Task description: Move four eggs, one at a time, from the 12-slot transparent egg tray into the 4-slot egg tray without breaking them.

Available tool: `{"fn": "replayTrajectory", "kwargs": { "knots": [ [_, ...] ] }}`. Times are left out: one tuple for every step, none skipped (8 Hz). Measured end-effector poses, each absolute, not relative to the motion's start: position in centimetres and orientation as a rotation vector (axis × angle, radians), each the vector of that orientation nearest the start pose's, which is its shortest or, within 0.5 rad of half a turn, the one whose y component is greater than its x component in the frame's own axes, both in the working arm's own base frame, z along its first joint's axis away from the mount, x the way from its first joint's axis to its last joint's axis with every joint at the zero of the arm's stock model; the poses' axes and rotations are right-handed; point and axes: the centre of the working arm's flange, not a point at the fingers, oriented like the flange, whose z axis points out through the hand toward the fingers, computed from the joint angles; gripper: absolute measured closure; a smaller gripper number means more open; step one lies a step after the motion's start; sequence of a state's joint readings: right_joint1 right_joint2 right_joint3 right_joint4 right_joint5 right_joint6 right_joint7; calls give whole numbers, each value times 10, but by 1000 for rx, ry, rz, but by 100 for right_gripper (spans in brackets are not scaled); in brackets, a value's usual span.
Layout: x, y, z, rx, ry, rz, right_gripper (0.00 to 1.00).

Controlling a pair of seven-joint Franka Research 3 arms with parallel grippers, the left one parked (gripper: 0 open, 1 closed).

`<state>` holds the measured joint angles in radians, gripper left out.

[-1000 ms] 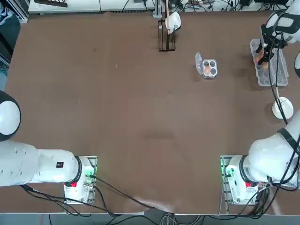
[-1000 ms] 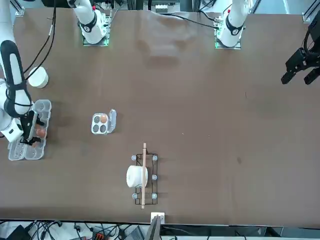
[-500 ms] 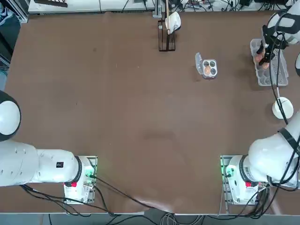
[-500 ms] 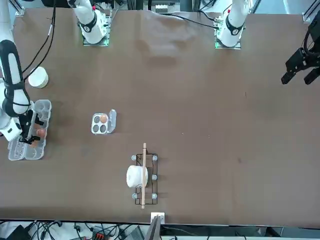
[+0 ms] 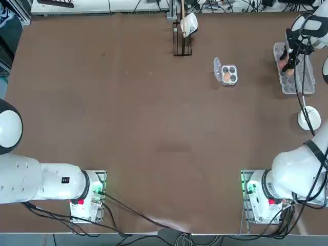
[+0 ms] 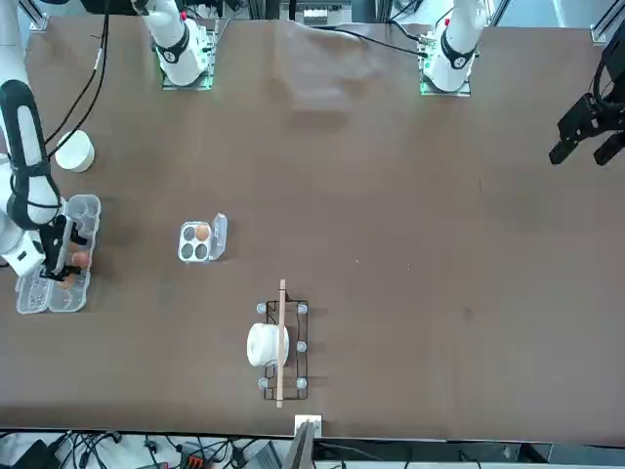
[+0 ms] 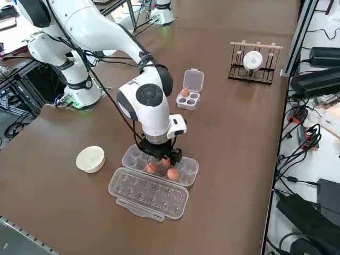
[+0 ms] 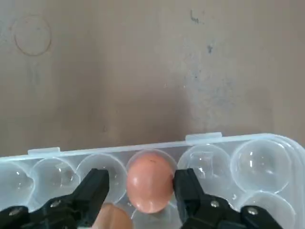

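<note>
The right gripper (image 8: 139,187) hung low over the 12-slot transparent egg tray (image 5: 293,69), which lay along the right edge of the worktop (image 5: 154,128) toward its far corner. In the wrist view the jaws were spread, one finger on either side of an orange-brown egg (image 8: 150,180) seated in a cup of the row along the tray's edge; a narrow gap showed between the left fingertip and the shell, but whether the right pad touched it could not be told. A second egg (image 8: 110,218) sat just beside it in the neighbouring row, partly hidden by one finger. The side view showed three eggs (image 7: 173,173) close together under the gripper, with the tray's clear lid folded open flat beside the cups.

The 4-slot egg tray (image 5: 229,75) stood well apart from the long tray, nearer the middle of the far edge, its lid flap open. One egg (image 5: 226,77) rested in one of its cups; the other three cups looked vacant.

A white bowl (image 5: 309,118) sat near the right edge, closer to the robot than the long tray. A small rack holding a white roll (image 5: 188,23) stood at the far edge.
</note>
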<state>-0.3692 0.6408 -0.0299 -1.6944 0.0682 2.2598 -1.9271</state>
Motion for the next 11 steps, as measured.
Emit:
{"fn": "replayTrajectory", "kwargs": {
  "knots": [
    [618, -256, 216, -2251, -2072, -3, 18],
    [619, -255, 215, -2250, -2072, -4, 18],
    [619, -255, 214, -2248, -2073, -4, 18],
    [619, -254, 214, -2247, -2073, -5, 18],
    [619, -254, 213, -2247, -2074, -6, 21],
    [620, -253, 213, -2246, -2075, -7, 22],
    [622, -253, 215, -2252, -2081, -15, 32],
    [623, -254, 216, -2252, -2082, -17, 40],
    [624, -254, 216, -2253, -2083, -19, 44],
    [624, -254, 216, -2253, -2082, -19, 44],
    [624, -254, 216, -2253, -2082, -19, 44]
  ]
}}
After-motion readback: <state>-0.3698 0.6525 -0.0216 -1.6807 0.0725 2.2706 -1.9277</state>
